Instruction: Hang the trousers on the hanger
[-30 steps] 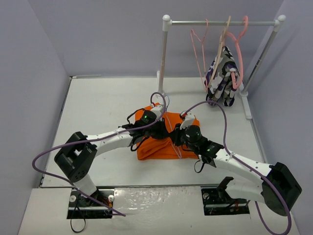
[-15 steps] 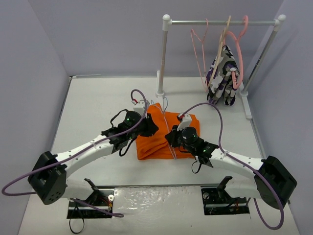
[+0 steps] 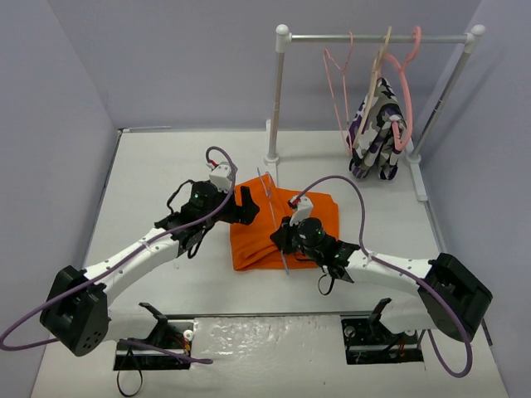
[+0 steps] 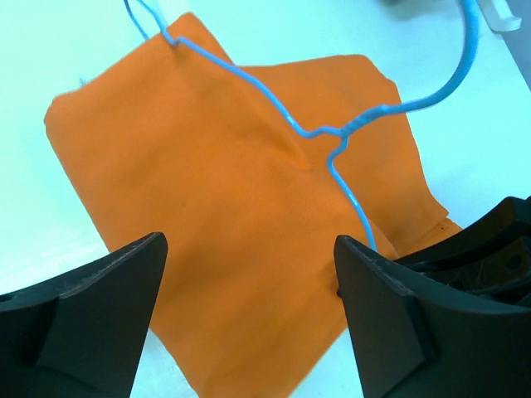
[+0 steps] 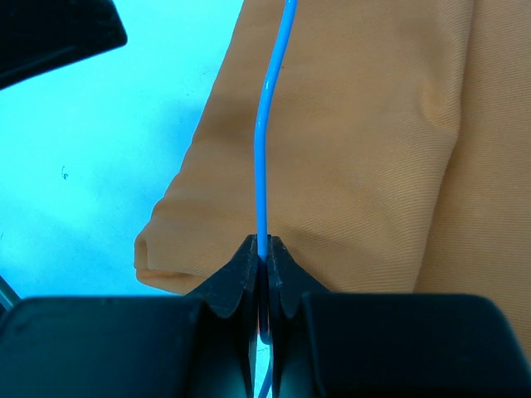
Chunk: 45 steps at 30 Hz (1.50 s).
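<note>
While the left gripper (image 3: 246,207) hovers with jaws spread wide and holding nothing at the left edge of the folded orange trousers (image 3: 257,242), the garment lies mid-table (image 3: 166,166). The light-blue hanger (image 3: 271,203) stretches across the cloth from the far side to the near side; whether its wire touches the fabric cannot be told. The right gripper (image 3: 280,240), over the trousers' near part, is clamped on the hanger's wire. At far right, a rack (image 3: 282,83) carries pink hangers (image 3: 404,91) and a patterned garment (image 3: 377,133).
</note>
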Tool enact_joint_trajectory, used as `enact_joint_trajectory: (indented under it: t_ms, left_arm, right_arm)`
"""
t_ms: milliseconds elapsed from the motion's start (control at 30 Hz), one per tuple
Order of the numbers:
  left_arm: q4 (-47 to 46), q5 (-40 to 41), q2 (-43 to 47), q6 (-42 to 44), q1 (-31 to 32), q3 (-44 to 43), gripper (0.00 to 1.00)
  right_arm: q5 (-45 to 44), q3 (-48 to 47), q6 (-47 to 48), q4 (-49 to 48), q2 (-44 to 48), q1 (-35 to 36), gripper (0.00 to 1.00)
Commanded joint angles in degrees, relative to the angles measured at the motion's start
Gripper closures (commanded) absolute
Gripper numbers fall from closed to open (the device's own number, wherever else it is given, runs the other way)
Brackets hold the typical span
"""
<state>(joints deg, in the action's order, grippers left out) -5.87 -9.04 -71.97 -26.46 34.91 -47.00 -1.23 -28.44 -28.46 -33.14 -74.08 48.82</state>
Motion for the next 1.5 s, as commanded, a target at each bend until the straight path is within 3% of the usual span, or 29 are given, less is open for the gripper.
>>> enact_joint_trajectory:
  t_ms: [0, 167, 433, 800, 1300, 1367, 1433, 1467]
  left_arm:
    - [-12.95, -7.93, -0.97, 12.64, -1.25, -1.75, 0.19]
    - [-21.95, -16.93, -2.88, 17.71, -3.54, -1.03, 0.19]
    - [-25.29, -32.57, -9.94, 21.68, -6.97, -5.79, 0.20]
    - [-27.38, -34.54, -16.39, 22.52, -8.01, -10.85, 0.25]
    - [-29.42, -35.88, -19.00, 22.20, -7.98, -10.26, 0.54]
    - [-29.98, -35.42, -19.00, 22.10, -7.93, -10.10, 0.66]
    - [-30.70, -35.11, -19.00, 21.58, -8.00, -9.90, 0.90]
    - [-31.27, -35.04, -19.00, 21.30, -7.97, -9.76, 0.95]
  right_arm:
    - [0.51, -3.25, 0.36, -3.97, -0.87, 0.39, 1.00]
    - [2.69, -4.08, 1.06, -3.93, -1.86, 0.39, 1.00]
    - [3.92, -5.01, 1.74, -3.35, -2.54, 0.48, 1.00]
    - [4.35, -4.90, 1.84, -2.97, -2.83, 0.41, 1.00]
    - [3.82, -5.49, 2.01, -2.85, -3.35, 0.48, 1.00]
    - [3.78, -5.49, 2.03, -2.81, -3.38, 0.46, 1.00]
    - [3.84, -5.49, 2.03, -2.81, -3.51, 0.46, 1.00]
    - [3.91, -5.49, 2.01, -2.76, -3.58, 0.48, 1.00]
